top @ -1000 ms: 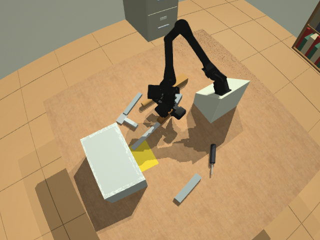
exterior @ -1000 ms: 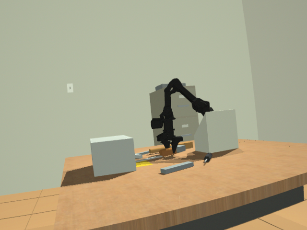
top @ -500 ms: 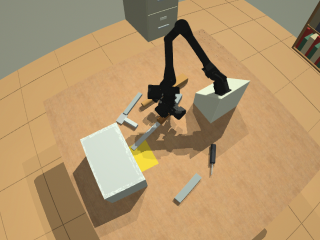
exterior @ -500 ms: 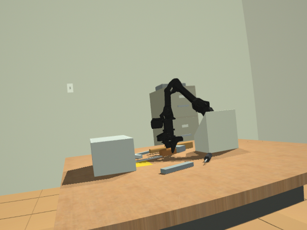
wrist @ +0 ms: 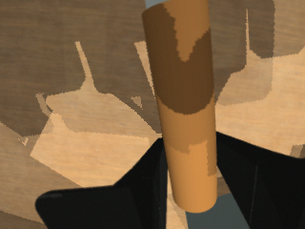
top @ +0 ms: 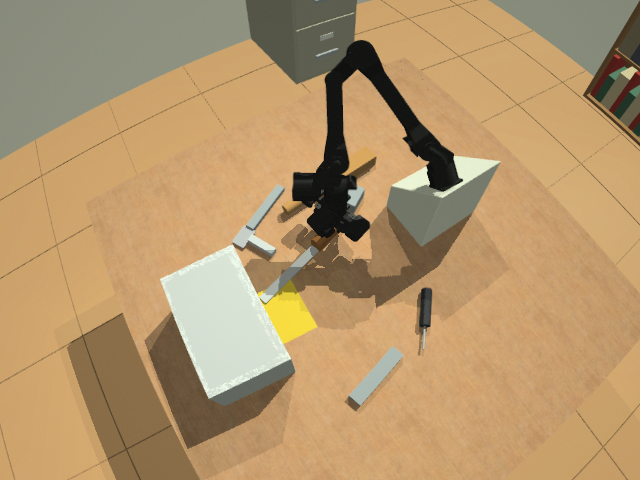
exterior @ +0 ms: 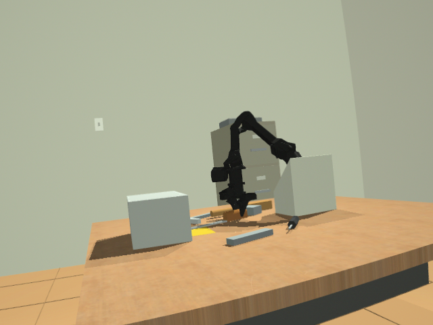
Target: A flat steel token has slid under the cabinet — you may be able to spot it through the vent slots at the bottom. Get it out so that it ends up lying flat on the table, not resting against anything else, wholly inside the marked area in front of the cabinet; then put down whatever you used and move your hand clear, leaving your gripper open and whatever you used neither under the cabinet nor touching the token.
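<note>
Between the arm's base and the cabinet (top: 227, 320) (exterior: 160, 222), the gripper (top: 338, 235) (exterior: 241, 214) (wrist: 186, 139) is closed on the brown handle (top: 323, 240) (exterior: 235, 214) (wrist: 188, 124) of a flat-bladed tool. Long axis: handle between the fingers, blade (top: 290, 273) (exterior: 210, 225) running out toward the cabinet's front, its tip over or on the near corner of the yellow area (top: 294, 315) (exterior: 202, 231). Token: not visible in any view; by the task it went under the cabinet, beyond the blade tip, though whether it remains there cannot be confirmed from these angles. Judgement: the coming move turns on keeping the blade aligned with the token, then sweeping it outward onto yellow; a skewed blade could push it deeper.
</note>
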{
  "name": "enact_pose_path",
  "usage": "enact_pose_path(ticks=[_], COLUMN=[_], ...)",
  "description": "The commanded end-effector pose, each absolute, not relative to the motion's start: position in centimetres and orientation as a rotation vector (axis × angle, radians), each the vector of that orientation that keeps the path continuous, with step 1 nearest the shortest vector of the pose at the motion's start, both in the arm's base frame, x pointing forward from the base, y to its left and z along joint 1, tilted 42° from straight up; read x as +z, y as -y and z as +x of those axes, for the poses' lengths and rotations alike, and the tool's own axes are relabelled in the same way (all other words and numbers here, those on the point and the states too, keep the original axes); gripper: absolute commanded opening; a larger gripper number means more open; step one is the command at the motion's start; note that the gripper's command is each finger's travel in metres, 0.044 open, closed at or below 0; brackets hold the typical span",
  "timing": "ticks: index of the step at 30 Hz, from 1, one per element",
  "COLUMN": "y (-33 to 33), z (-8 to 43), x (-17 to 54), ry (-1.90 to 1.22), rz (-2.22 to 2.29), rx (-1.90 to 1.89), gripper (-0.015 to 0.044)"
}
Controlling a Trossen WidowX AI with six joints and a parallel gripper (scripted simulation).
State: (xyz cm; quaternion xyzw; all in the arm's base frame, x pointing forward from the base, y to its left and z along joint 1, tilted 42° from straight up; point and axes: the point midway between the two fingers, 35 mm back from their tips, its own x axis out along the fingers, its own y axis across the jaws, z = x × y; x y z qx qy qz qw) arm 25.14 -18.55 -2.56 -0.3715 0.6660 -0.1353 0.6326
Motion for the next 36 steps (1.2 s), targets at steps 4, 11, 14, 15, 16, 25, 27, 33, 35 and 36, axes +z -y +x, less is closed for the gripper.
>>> enact_pose_path(ticks=[4,11,14,15,16,25,27,33,35,36], y=[18.3,18.0,17.9,17.9,17.9,17.5,17.5,17.3,17.2,17.2], z=[26.1,27.0,27.4,27.5,27.6,28.7,28.9,29.6,29.8,30.0], x=[-2.7,-2.8,-2.9,-2.9,-2.9,-3.1,-3.1,-3.2,-3.2,-3.3], ry=[-1.523,-1.523,-1.523,-1.523,-1.523,-1.522,-1.522,-1.522,-1.522,-1.522], rz=[-0.848,-0.849,-0.849,-0.849,-0.849,-0.849,-0.849,-0.849,-0.849,-0.849], rx=[-0.311,-0.309,-0.309,-0.309,-0.309,-0.308,-0.308,-0.308,-0.308,-0.308], gripper=[0.0000,0.0000,0.0000,0.0000,0.0000,0.0000,0.0000,0.0000,0.0000,0.0000])
